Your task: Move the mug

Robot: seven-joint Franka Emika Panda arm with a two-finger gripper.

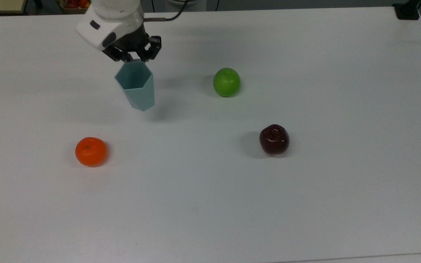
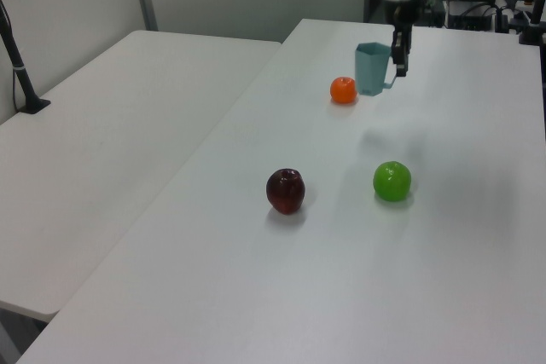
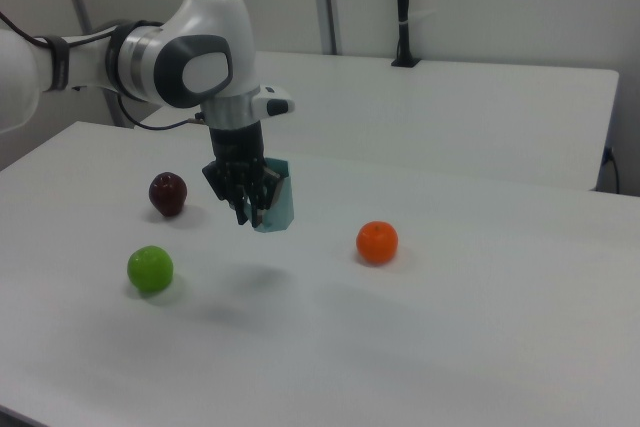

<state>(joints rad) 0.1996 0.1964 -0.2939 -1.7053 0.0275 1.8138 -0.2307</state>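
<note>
Now carrying step: my gripper pinching teal mug by handle, mug up off white table. Next: find bare spot away from orange, go down slow, let go.

On the white bench in the top view, an orange sits at near left, a green apple farther back near the middle, and a dark red apple to its right, nearer.
</note>
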